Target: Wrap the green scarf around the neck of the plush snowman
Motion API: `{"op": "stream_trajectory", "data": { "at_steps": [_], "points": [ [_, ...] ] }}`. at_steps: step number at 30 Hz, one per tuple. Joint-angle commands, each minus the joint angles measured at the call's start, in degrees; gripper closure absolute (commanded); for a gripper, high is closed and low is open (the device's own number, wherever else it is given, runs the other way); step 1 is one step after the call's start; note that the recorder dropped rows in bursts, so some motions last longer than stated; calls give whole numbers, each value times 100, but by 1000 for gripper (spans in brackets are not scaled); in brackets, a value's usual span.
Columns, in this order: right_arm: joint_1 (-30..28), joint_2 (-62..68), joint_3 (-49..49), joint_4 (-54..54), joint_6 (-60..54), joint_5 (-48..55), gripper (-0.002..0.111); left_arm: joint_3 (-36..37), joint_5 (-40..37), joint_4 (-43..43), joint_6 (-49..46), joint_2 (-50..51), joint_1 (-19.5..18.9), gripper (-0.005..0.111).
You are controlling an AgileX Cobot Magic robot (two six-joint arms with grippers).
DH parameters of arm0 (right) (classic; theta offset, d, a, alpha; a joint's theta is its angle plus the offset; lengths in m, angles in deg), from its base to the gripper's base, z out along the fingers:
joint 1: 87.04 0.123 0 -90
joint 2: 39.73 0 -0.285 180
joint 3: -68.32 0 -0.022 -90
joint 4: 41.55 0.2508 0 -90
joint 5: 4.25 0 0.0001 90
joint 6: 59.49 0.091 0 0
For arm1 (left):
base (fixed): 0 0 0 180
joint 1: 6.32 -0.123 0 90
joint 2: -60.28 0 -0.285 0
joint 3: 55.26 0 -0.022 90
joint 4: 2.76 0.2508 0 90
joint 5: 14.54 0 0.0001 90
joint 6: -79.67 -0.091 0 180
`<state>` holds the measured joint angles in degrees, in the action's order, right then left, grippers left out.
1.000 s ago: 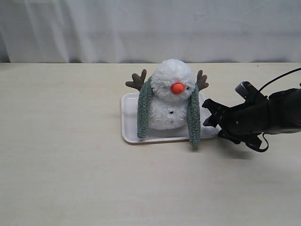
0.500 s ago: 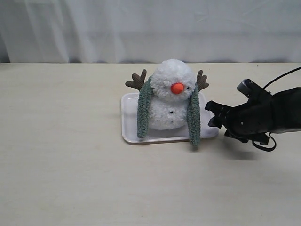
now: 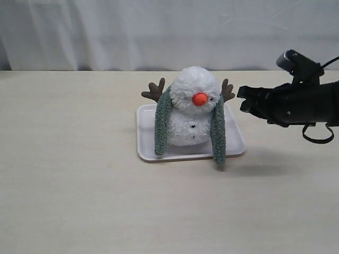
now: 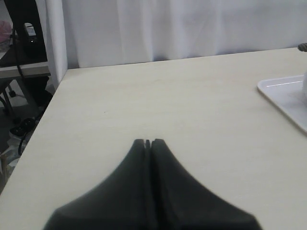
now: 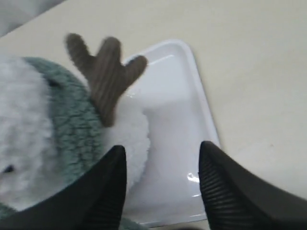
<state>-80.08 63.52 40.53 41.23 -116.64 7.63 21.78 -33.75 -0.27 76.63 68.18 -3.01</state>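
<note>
The plush snowman (image 3: 192, 115) sits upright on a white tray (image 3: 236, 144). Draped behind the snowman's neck (image 3: 192, 107) is the green scarf (image 3: 163, 123), both ends hanging down the front; the right end (image 3: 218, 135) reaches past the tray's front rim. My right gripper (image 3: 244, 99) hovers open to the right of the head, apart from it, level with the brown twig arm (image 3: 227, 90). In the right wrist view its gripper (image 5: 163, 153) is empty above the tray (image 5: 180, 91), with the scarf (image 5: 72, 122) and twig arm (image 5: 106, 72) beside it. My left gripper (image 4: 148, 142) is shut, empty, over bare table.
A white curtain (image 3: 169, 32) hangs behind the table's far edge. In the left wrist view a corner of the tray (image 4: 283, 93) shows, and the table's side edge (image 4: 48, 103) drops off towards dark furniture and cables (image 4: 21, 43).
My right gripper has risen from beside the tray's right front corner to the height of the snowman's head. The snowman and scarf have not moved.
</note>
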Motion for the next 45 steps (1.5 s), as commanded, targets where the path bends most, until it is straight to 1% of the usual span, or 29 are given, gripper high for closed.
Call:
{"op": "stream_trajectory", "data": {
  "at_steps": [1, 5, 6, 8, 10, 13, 15, 17, 19, 21, 22, 26, 35, 37, 45],
  "points": [
    [-11, -514, 182, -778, 111, 781, 70, 17, 58, -14, 14, -11, 15, 107],
    [5, -761, 585, -1749, 1121, 1590, 70, 17, 58, -14, 14, -11, 15, 107],
    [74, -788, 702, -2135, 1402, 1715, 70, 17, 70, -14, 14, -11, 15, 107],
    [326, -837, 871, -3021, 1865, 1805, 70, 17, 70, -14, 14, -11, 15, 107],
    [727, -886, 973, -3807, 2471, 1718, 70, 17, 70, -14, 14, -11, 15, 107],
    [1219, -863, 983, -4614, 3574, 1511, 70, 17, 70, -14, 14, -11, 15, 107],
    [1509, -757, 983, -4912, 3797, 1543, 70, 17, 70, -14, 14, -11, 15, 107],
    [1761, -594, 983, -4933, 3797, 1628, 68, 17, 70, -14, 14, -11, 15, 107],
    [1967, -409, 983, -4897, 3851, 1592, 60, 17, 70, -14, 14, -11, 15, 107],
    [2155, -182, 983, -4897, 3899, 1378, 55, 17, 70, -14, 14, -11, 15, 107],
    [2211, -86, 983, -4897, 3950, 1271, 54, 17, 70, -14, 14, -11, 15, 107],
    [2383, 385, 983, -4897, 3984, 730, 54, 17, 70, -14, 14, -11, 15, 107],
    [2384, 1181, 983, -4897, 3984, -170, 54, 17, 70, -14, 14, -11, 15, 107],
    [2384, 1307, 1067, -4897, 3984, -130, 54, 17, 57, -14, 14, -11, 15, 107],
    [2384, 1669, 1746, -4897, 3984, 609, 54, 17, 67, -14, 14, -11, 15, 107]
  ]
}}
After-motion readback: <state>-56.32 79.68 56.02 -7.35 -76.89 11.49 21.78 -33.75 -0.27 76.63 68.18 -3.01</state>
